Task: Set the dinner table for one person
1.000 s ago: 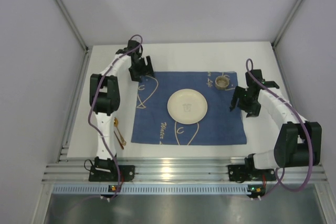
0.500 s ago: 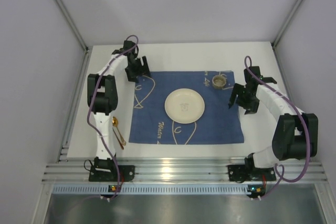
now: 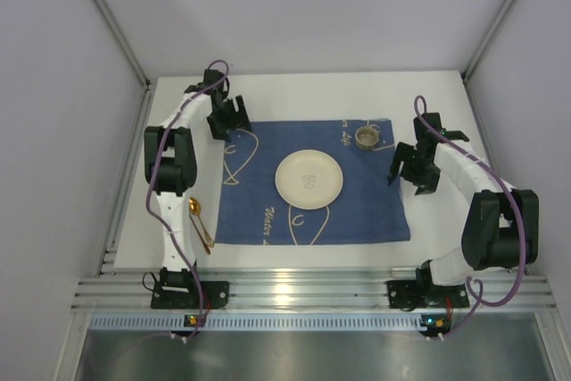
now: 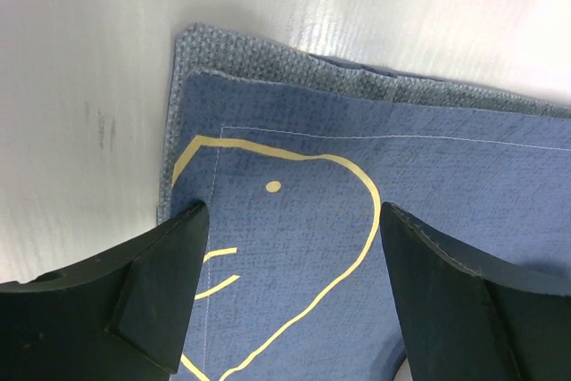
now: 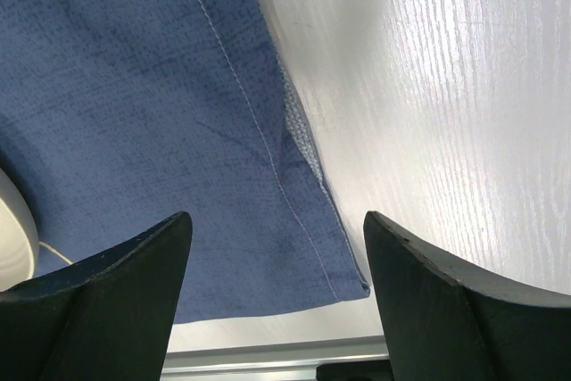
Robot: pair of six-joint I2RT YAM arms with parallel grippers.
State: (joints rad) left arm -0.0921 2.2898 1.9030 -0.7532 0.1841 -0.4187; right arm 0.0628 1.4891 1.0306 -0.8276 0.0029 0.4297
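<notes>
The blue placemat (image 3: 259,198) with yellow line drawings lies on the white dinner table (image 3: 294,95). A cream plate (image 3: 309,178) sits at its middle and a small cup (image 3: 366,137) at its far right. My left gripper (image 3: 227,122) is open, its fingers straddling the mat's far left corner (image 4: 268,131), where the hem is folded. My right gripper (image 3: 406,167) is open over the mat's right edge (image 5: 268,149), about halfway along it. A gold spoon (image 3: 198,220) lies on the table left of the mat.
Grey walls enclose the table on three sides. An aluminium rail (image 3: 303,287) runs along the near edge by the arm bases. Bare white tabletop shows beyond the mat's corner in the left wrist view (image 4: 89,60) and beside its edge in the right wrist view (image 5: 446,86).
The placemat, with plate and cup on it, has slid left and slightly away. My left gripper moved left with it. My right gripper shifted slightly back.
</notes>
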